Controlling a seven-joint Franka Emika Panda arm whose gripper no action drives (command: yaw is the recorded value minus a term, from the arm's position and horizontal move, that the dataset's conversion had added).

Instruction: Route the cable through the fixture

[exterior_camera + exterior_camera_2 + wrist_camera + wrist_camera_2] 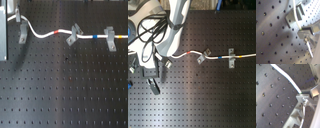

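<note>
The white cable runs across the perforated board, with a red band, a blue band and a yellow band. It passes through the middle grey clip and the clip at the first exterior view's right. The third upright grey clip, the fixture, stands at the first exterior view's left. The cable's free end rises just past it to my gripper, which is shut on the cable. In the first wrist view the cable crosses the fixture and enters my gripper. I cannot tell whether it sits in the slot.
The dark perforated board fills both exterior views. In the second exterior view, the arm's white body and black hoses stand at the left. A pale upright panel stands at the first exterior view's left edge.
</note>
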